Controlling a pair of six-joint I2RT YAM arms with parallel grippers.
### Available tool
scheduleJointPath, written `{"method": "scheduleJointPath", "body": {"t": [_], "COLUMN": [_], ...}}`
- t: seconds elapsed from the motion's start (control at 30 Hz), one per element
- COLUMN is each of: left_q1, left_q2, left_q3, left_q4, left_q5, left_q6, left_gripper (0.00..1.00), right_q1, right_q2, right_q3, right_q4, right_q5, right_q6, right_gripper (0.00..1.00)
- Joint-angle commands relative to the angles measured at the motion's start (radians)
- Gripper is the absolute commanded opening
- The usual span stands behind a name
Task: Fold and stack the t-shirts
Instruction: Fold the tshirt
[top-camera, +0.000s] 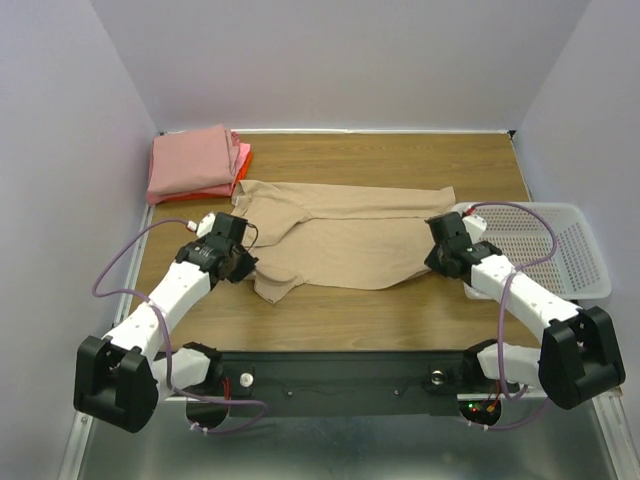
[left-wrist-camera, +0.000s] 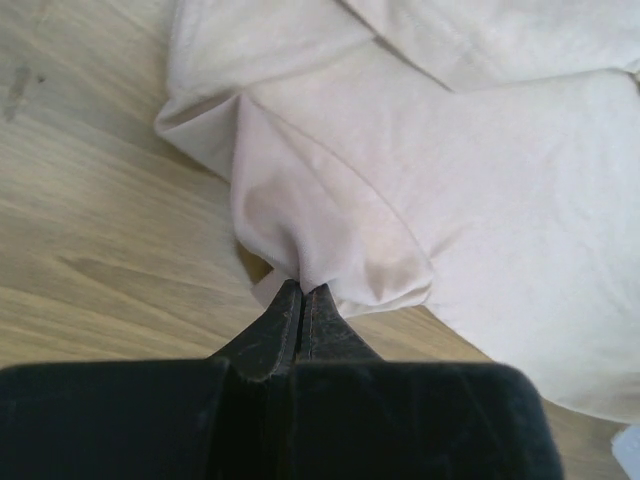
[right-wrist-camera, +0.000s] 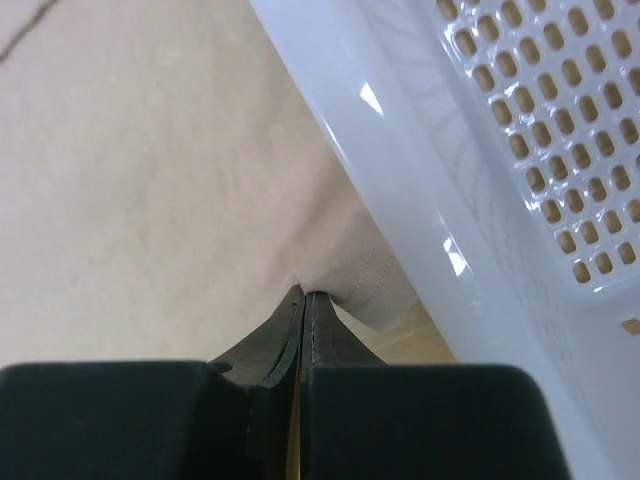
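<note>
View from above: the tan t-shirt (top-camera: 345, 235) lies spread across the middle of the wooden table (top-camera: 400, 320), its far edge doubled over, with a stack of folded pink and orange-red t-shirts (top-camera: 195, 165) just beside it at the far left corner. The left gripper (left-wrist-camera: 303, 292) has its fingers clamped on a bunched fold at the shirt's near left edge. The right gripper (right-wrist-camera: 305, 297) has its fingers clamped on the hem at the shirt's right edge, next to the white mesh basket (top-camera: 575, 250)

- Top view, 11 o'clock: salmon-pink shirt (top-camera: 190, 160) hides all but an edge of the orange-red shirt (top-camera: 244, 160).
- Right wrist view: mesh basket (right-wrist-camera: 400, 180) runs off at 3 o'clock.
</note>
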Motion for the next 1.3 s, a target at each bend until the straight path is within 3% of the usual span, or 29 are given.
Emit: {"method": "scheduleJointPath", "body": {"t": [0.0, 0.5, 1.17, 1.27], "left_q1": [0.004, 0.046, 0.156, 0.169], "left_q2": [0.034, 0.247, 0.606, 0.655], "left_q3": [0.079, 0.298, 0.614, 0.659], "left_q4": [0.03, 0.042, 0.09, 0.092], "left_q5": [0.012, -0.076, -0.083, -0.097], "left_q6": [0.036, 0.056, 0.139, 0.137], "left_gripper": [0.0, 0.0, 0.0, 0.0], "right_q1": [-0.005, -0.012, -0.094, -0.101], "right_q2": [0.029, 0.259, 0.555, 0.61], "right_q3": [0.076, 0.306, 0.539, 0.582], "right_q4": [0.025, 0.028, 0.028, 0.03], "right_q5": [0.073, 0.246, 0.243, 0.248], "right_q6": [-0.026, -0.081, -0.125, -0.15], "right_gripper": [0.0, 0.0, 0.0, 0.05]}}
